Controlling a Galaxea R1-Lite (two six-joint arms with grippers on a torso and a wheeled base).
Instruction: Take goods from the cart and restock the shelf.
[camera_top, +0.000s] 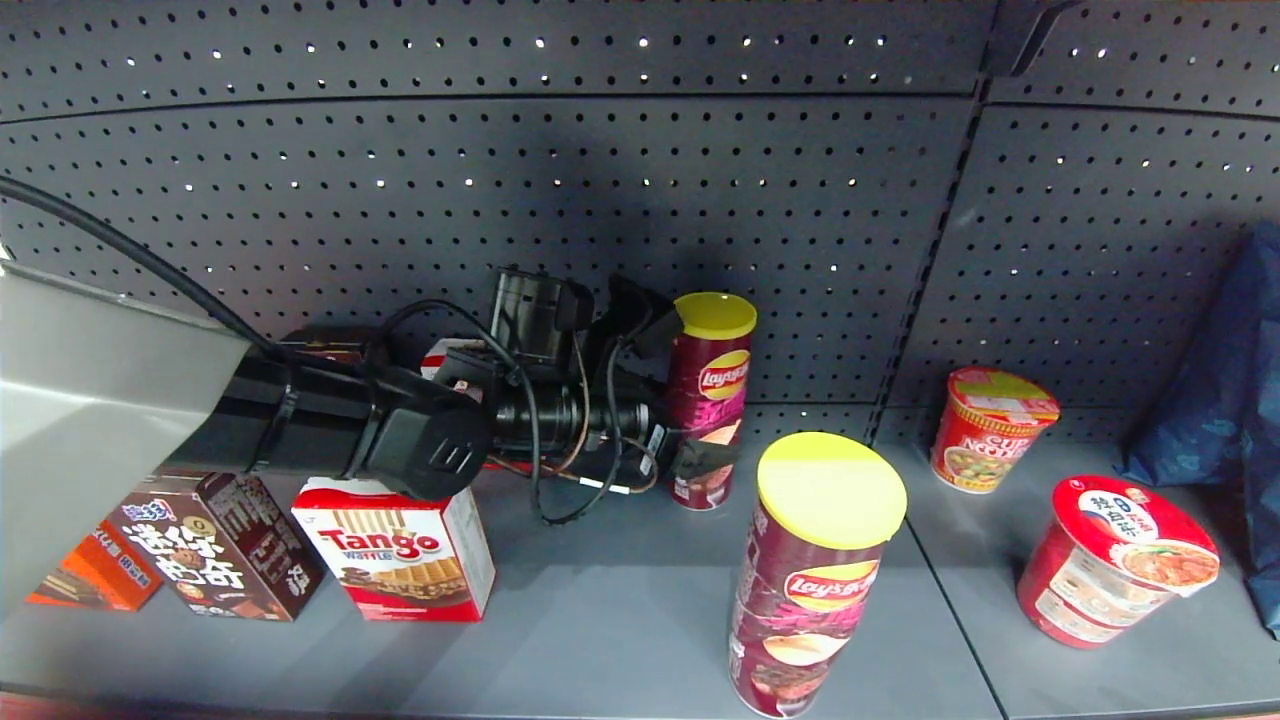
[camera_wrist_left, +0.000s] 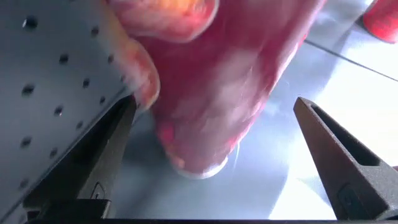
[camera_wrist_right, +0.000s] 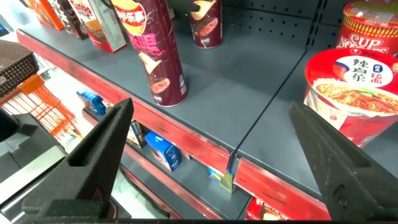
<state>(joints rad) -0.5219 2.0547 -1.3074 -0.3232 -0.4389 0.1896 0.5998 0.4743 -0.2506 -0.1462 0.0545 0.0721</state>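
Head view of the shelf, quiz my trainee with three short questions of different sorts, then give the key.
1. True or false: the rear chip can and the front chip can both stand upright on the shelf.
2. The left gripper, open, flanks: A a bottle, B the rear chip can, C nothing?
3. Fill in: ___ noodle cups stand right of the cans.
Key: 1 true; 2 B; 3 two.
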